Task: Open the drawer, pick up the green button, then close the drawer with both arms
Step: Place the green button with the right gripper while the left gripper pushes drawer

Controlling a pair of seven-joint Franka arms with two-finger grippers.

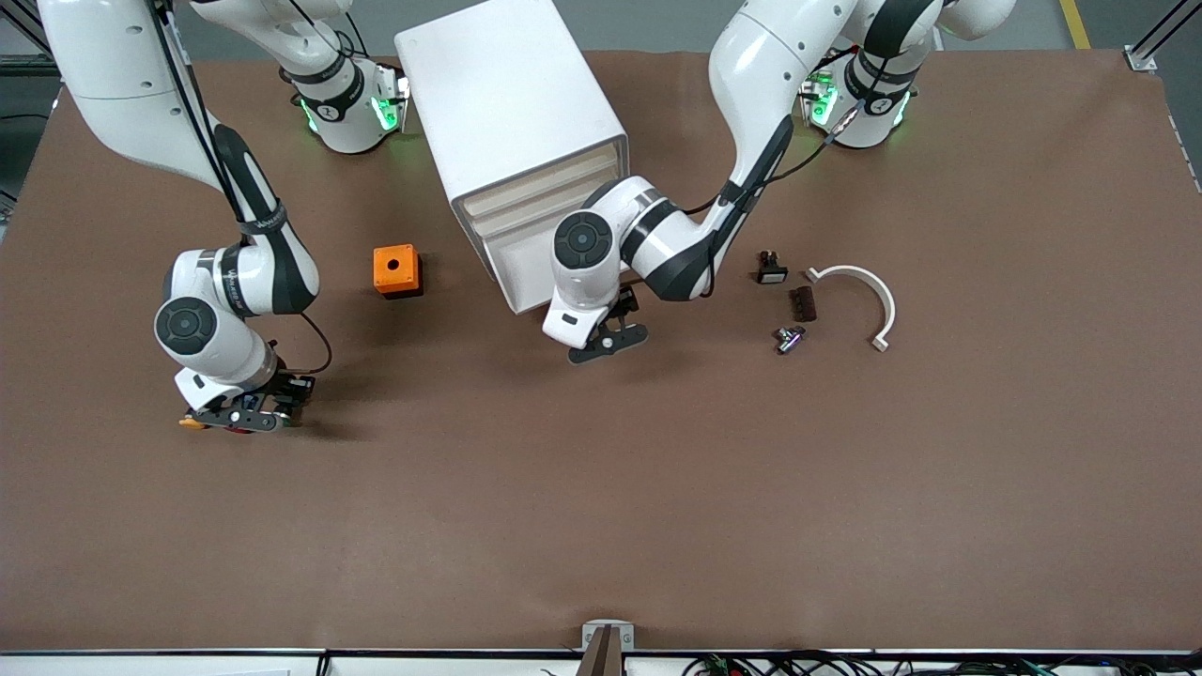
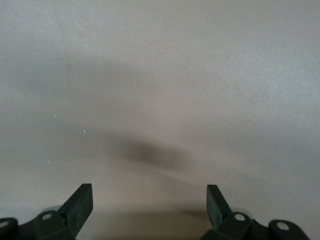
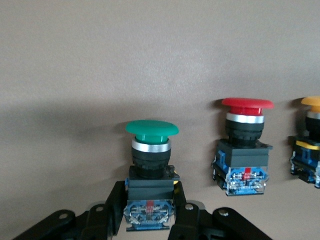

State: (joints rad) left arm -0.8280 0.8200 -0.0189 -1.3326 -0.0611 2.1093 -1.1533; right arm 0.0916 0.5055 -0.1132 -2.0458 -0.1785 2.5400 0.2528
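Note:
The green-capped button [image 3: 151, 150] sits between my right gripper's [image 3: 150, 192] fingers, which are shut on its dark body, low over the table at the right arm's end [image 1: 246, 413]. The white cabinet [image 1: 507, 103] stands at the middle of the table near the bases. The front of its lowest drawer [image 1: 521, 272] stands well forward of those above, and the left arm hides part of it. My left gripper [image 1: 608, 343] is open and empty in front of the drawers, and its wrist view [image 2: 150, 192] shows only a bare surface.
A red-capped button [image 3: 246, 145] and a yellow-capped one [image 3: 311, 140] lie beside the green one. An orange box [image 1: 396, 270] sits beside the cabinet. A small black part [image 1: 772, 269], a brown block [image 1: 803, 303], a metal piece [image 1: 789, 338] and a white curved piece [image 1: 884, 292] lie toward the left arm's end.

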